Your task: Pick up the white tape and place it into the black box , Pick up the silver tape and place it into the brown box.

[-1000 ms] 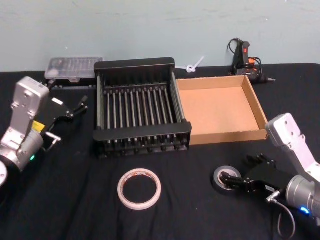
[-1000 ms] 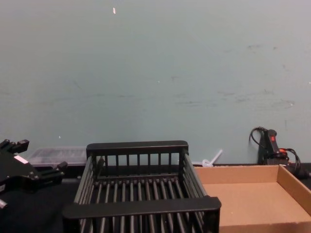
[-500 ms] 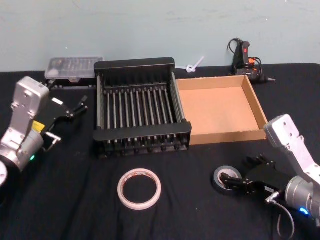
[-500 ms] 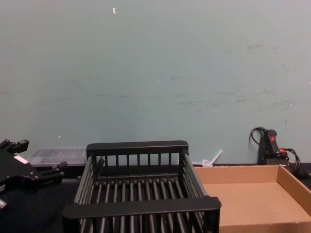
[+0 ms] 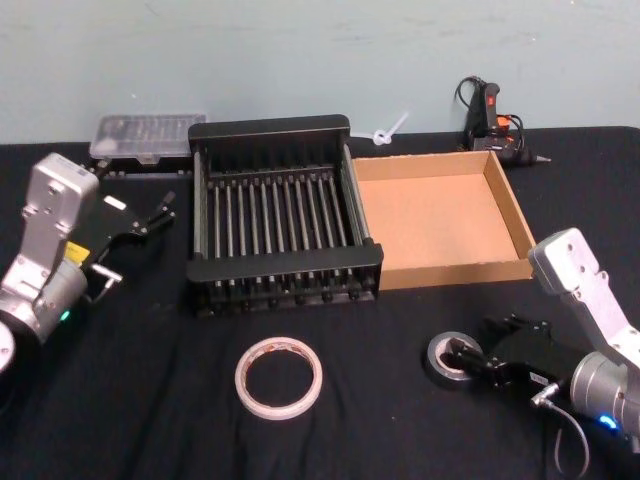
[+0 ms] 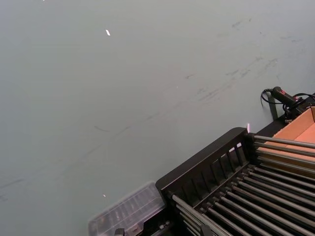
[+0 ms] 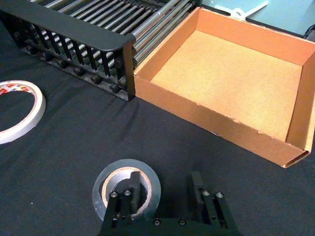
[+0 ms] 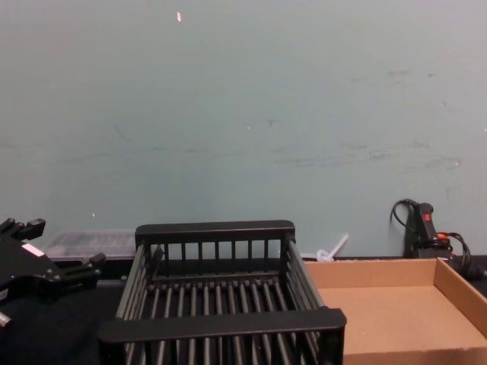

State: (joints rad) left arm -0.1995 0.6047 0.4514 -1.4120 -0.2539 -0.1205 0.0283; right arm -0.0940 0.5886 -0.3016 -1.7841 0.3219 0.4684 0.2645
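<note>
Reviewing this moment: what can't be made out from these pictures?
- Grip on the silver tape: in the right wrist view one finger of the right gripper covers the core, the frame edge cuts off the rest; contact unclear.
- White tape: cut by the right wrist view's edge; its red print is too small to read.
- Left gripper: beside the black box; its fingertips are too dark to separate.

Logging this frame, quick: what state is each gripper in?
Left gripper: open, empty, parked left of the black box.
Right gripper: open, one finger inside the silver tape, one outside; not shut on it.
</note>
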